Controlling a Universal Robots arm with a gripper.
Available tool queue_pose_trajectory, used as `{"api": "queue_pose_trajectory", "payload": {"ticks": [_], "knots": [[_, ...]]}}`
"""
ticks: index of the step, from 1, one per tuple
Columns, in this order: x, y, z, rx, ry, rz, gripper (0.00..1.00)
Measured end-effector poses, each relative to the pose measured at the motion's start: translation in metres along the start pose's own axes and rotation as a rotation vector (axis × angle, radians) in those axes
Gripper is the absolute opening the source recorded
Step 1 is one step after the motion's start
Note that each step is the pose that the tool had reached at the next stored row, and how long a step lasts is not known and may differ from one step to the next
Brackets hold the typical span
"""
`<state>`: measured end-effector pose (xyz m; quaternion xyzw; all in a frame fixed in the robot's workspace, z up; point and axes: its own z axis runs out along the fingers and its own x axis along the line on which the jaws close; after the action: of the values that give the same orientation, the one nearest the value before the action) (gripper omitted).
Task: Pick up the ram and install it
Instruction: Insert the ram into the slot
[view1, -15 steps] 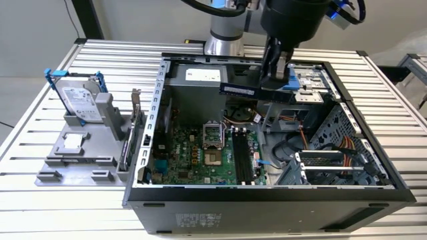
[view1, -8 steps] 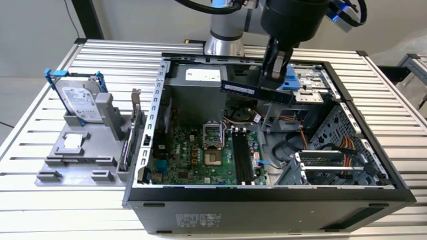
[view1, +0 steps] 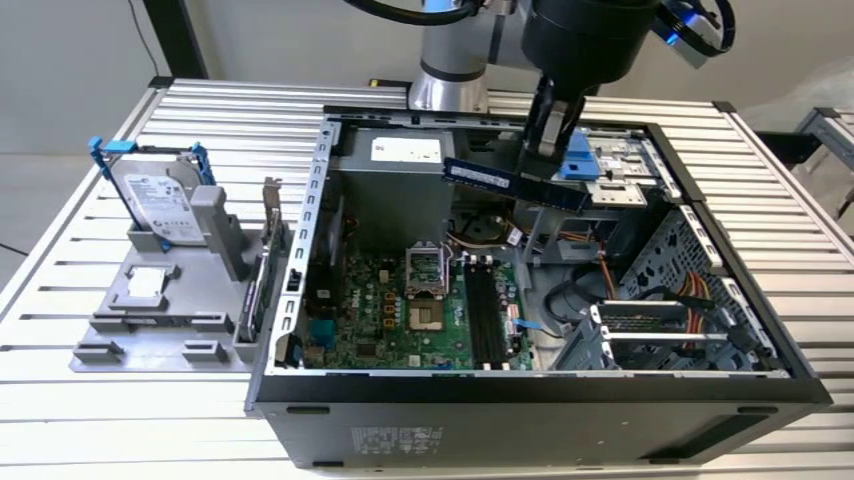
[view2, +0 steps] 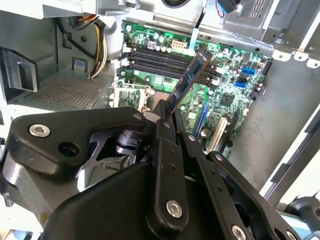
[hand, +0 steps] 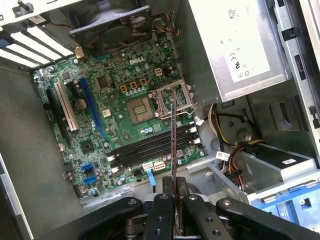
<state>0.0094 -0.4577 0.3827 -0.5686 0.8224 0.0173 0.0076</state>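
The ram is a long, thin dark stick held in the air above the open computer case, near its back by the power supply. My gripper is shut around the middle of it. In the second wrist view the ram juts out from my gripper at a slant over the green motherboard. The first wrist view shows the ram edge-on, rising from my gripper across the black memory slots. These slots lie well below the stick.
A silver hard drive in a blue bracket stands on a grey fixture at the exterior view's left, with an expansion card beside the case wall. Inside the case are the power supply, a fan, the processor socket and orange cables.
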Motion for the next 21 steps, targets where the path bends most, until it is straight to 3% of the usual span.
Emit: {"api": "queue_pose_trajectory", "payload": {"ticks": [5, 21], "knots": [[0.0000, 0.0000, 0.0000, 0.0003, -0.0001, 0.006, 0.00], [0.0000, 0.0000, 0.0000, 0.0037, -0.0023, 0.115, 0.00]]}}
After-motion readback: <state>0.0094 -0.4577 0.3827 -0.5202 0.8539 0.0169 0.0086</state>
